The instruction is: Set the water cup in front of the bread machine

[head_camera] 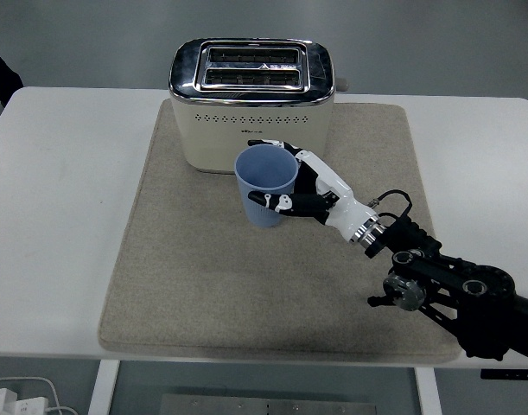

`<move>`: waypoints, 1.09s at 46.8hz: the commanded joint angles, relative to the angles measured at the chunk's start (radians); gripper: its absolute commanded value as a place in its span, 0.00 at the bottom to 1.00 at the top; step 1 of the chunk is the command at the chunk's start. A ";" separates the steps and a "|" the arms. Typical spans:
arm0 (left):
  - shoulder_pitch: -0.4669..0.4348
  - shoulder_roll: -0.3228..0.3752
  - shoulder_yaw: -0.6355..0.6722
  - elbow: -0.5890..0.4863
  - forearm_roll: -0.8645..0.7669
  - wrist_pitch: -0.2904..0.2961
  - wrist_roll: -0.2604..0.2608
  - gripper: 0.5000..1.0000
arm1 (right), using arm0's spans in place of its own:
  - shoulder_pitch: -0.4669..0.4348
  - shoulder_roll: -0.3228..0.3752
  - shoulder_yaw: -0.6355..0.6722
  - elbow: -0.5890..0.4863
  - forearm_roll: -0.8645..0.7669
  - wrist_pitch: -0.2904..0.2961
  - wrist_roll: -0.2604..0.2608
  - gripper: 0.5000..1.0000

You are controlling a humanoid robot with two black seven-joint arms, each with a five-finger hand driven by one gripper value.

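Note:
A light blue water cup (264,186) stands upright over the grey mat (203,277), just in front of the cream toaster (250,104). My right hand (289,177) wraps the cup's right side, fingers curled around it from behind and in front. Whether the cup's base touches the mat or hangs slightly above it I cannot tell. The right arm (436,281) reaches in from the lower right corner. The left arm does not show.
The white table (56,199) extends on both sides of the mat. A dark sleeve of a person (0,73) shows at the upper left edge. Cables and a white plug (13,398) lie on the floor at the lower left.

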 commanded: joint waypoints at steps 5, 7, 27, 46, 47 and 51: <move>0.000 0.000 0.000 0.000 0.000 0.000 0.000 1.00 | 0.006 0.026 -0.006 -0.029 -0.002 0.001 0.000 0.18; 0.000 0.000 0.000 0.000 0.000 0.000 0.000 1.00 | 0.006 0.043 -0.009 -0.042 -0.002 0.001 0.000 0.18; 0.000 0.000 0.000 0.000 0.000 0.000 -0.001 1.00 | 0.032 0.103 -0.035 -0.134 -0.002 0.010 0.000 0.21; 0.000 0.000 0.000 0.000 0.000 0.000 0.000 1.00 | 0.033 0.132 -0.035 -0.195 0.000 0.014 0.000 0.21; 0.000 0.000 0.000 0.000 0.000 0.000 0.000 1.00 | 0.033 0.132 -0.035 -0.195 0.000 0.014 0.000 0.21; 0.000 0.000 0.000 0.000 0.000 0.000 -0.001 1.00 | 0.033 0.132 -0.035 -0.204 0.000 0.014 0.000 0.21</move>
